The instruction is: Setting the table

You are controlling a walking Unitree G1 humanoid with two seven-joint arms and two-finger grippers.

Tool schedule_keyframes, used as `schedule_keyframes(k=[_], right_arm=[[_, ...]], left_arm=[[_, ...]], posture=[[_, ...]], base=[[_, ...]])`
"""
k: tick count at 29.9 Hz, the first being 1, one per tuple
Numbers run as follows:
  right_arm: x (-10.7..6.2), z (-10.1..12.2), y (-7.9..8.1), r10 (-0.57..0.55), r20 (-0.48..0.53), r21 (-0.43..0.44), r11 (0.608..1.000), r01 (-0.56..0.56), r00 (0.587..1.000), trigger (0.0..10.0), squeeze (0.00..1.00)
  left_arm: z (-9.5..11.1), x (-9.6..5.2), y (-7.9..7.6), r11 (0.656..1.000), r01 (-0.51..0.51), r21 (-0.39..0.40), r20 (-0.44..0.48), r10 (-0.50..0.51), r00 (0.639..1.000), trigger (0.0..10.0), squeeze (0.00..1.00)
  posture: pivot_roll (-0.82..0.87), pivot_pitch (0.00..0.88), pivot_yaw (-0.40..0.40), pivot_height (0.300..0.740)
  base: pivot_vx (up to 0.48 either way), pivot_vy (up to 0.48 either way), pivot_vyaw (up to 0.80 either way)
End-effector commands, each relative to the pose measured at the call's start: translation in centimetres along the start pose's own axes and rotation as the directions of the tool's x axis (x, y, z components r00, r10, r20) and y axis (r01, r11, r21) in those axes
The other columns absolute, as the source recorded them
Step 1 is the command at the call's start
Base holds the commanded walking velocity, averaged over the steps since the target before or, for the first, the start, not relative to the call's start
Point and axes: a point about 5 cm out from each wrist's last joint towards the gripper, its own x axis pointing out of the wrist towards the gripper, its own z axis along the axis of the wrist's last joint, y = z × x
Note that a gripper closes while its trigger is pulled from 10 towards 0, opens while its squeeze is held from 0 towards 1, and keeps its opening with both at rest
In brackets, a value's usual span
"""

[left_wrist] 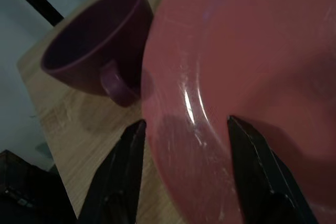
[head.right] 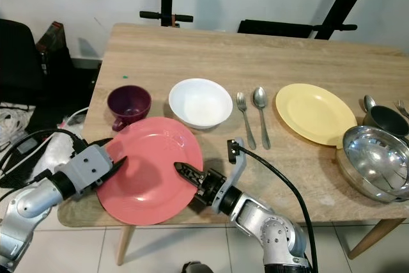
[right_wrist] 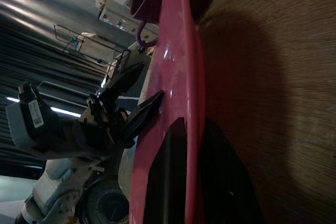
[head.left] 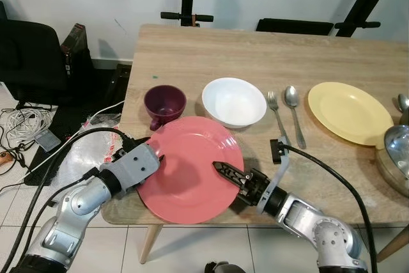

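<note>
A pink plate (head.left: 192,158) is held up just above the wooden table (head.left: 255,49), at its front edge. My right gripper (head.left: 220,169) is shut on the plate's near right rim, one finger on top and one underneath, as the right wrist view (right_wrist: 191,127) shows edge-on. My left gripper (head.left: 153,149) is open at the plate's left rim; its fingers (left_wrist: 118,177) stand spread, one over the plate and one over the table. A purple cup (head.left: 165,103) touches the plate's far left edge. Behind are a white bowl (head.left: 234,100), a fork (head.left: 276,113), a spoon (head.left: 294,110) and a yellow plate (head.left: 349,112).
A steel bowl (head.right: 377,161) and a dark cup (head.right: 386,119) sit at the table's right end. A black chair (head.left: 32,55) and cables (head.left: 25,123) are on the floor to the left. Black stands (head.left: 187,4) rise behind the table.
</note>
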Motion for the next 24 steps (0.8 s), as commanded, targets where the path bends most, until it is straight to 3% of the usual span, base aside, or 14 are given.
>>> schedule_keyframes(k=[1, 8, 12, 14, 15, 16, 17, 18, 23, 24], right_arm=[[-0.3, -0.2, -0.1, 0.01, 0.001, 0.024, 1.0, -0.01, 1.0, 0.0, 0.0], [-0.8, 0.5, 0.1, 0.022, 0.037, 0.015, 1.0, -0.022, 0.999, 0.0, 0.0], [-1.4, 1.5, 0.0, 0.014, 0.083, -0.014, 1.0, -0.013, 0.996, 0.0, 0.0], [-1.6, 1.8, 0.1, 0.011, 0.095, -0.026, 1.0, -0.009, 0.995, 0.0, 0.0], [-1.9, 2.2, 0.0, -0.001, 0.121, -0.064, 0.998, 0.009, 0.993, 0.0, 0.0], [-2.2, 2.6, 0.1, -0.007, 0.147, -0.1, 0.995, 0.021, 0.989, 0.8, 0.0], [-2.2, 2.6, 0.1, -0.007, 0.147, -0.1, 0.995, 0.021, 0.989, 0.8, 0.0], [-2.6, 3.3, 0.3, -0.004, 0.193, -0.155, 0.987, 0.034, 0.981, 10.0, 0.0], [-2.8, 4.2, 1.2, 0.013, 0.276, -0.245, 0.968, 0.057, 0.961, 10.0, 0.0], [-2.8, 4.9, 1.9, 0.031, 0.339, -0.288, 0.955, 0.072, 0.94, 10.0, 0.0]], left_arm=[[-1.5, -0.4, -1.7, 0.998, 0.05, -0.041, -0.074, -0.053, 0.996, 10.0, 0.0], [0.2, 0.2, -1.0, 1.0, 0.004, -0.008, 0.007, -0.004, 1.0, 10.0, 0.0], [0.9, 0.1, -0.5, 0.999, -0.002, -0.032, 0.031, 0.003, 1.0, 10.0, 0.0], [1.2, 0.0, -0.4, 0.997, -0.008, -0.078, 0.041, 0.011, 0.999, 10.0, 0.0], [1.8, 0.0, 0.0, 0.988, -0.016, -0.153, 0.065, 0.026, 0.998, 10.0, 0.0], [2.3, 0.0, 0.3, 0.977, -0.019, -0.213, 0.088, 0.038, 0.995, 10.0, 0.0], [2.3, 0.0, 0.3, 0.977, -0.019, -0.213, 0.088, 0.038, 0.995, 10.0, 0.0], [3.3, -0.1, 0.6, 0.958, -0.005, -0.287, 0.133, 0.045, 0.99, 10.0, 0.0], [5.5, 0.0, 0.2, 0.924, 0.095, -0.371, 0.219, -0.012, 0.976, 10.0, 0.0], [6.7, 0.0, -0.3, 0.901, 0.172, -0.398, 0.269, -0.064, 0.961, 10.0, 0.0]], posture=[[-0.11, 0.07, -0.039, 0.74], [-0.1, 0.066, -0.035, 0.74], [-0.1, 0.063, -0.03, 0.74], [-0.1, 0.063, -0.026, 0.74], [-0.1, 0.062, -0.021, 0.74], [-0.1, 0.062, -0.021, 0.74], [-0.1, 0.062, -0.021, 0.74], [-0.1, 0.061, -0.015, 0.74], [-0.1, 0.058, -0.003, 0.74], [-0.1, 0.055, 0.008, 0.74]], base=[[0.0, 0.0, 0.0], [0.0, 0.0, 0.0], [0.0, 0.0, 0.0], [0.0, 0.0, 0.0], [0.0, 0.0, 0.0], [0.0, 0.0, 0.0], [0.0, 0.0, 0.0], [0.0, 0.0, 0.0], [0.0, 0.0, 0.0], [0.0, 0.0, 0.0]])
